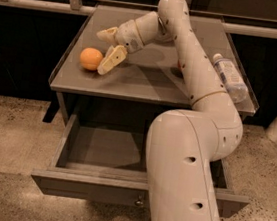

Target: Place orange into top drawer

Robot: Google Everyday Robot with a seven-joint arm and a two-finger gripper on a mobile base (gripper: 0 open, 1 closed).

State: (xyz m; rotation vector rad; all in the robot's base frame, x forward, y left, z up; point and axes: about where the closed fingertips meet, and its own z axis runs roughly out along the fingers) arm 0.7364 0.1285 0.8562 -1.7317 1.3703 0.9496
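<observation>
The orange [91, 59] sits on the left part of the grey table top [147, 83]. My gripper [106, 45] is open just to the right of the orange, one finger [112, 60] close beside it and the other finger [107, 34] behind it. The fingers hold nothing. The top drawer [101, 150] is pulled open below the table top and its inside is bare; a small round knob [139, 202] shows on its front panel. My arm hides the drawer's right half.
A clear plastic bottle [229, 77] lies on the right side of the table top. A small bit of red fruit [179, 64] shows behind my arm. A railing [30, 3] runs behind the table. Speckled floor surrounds it.
</observation>
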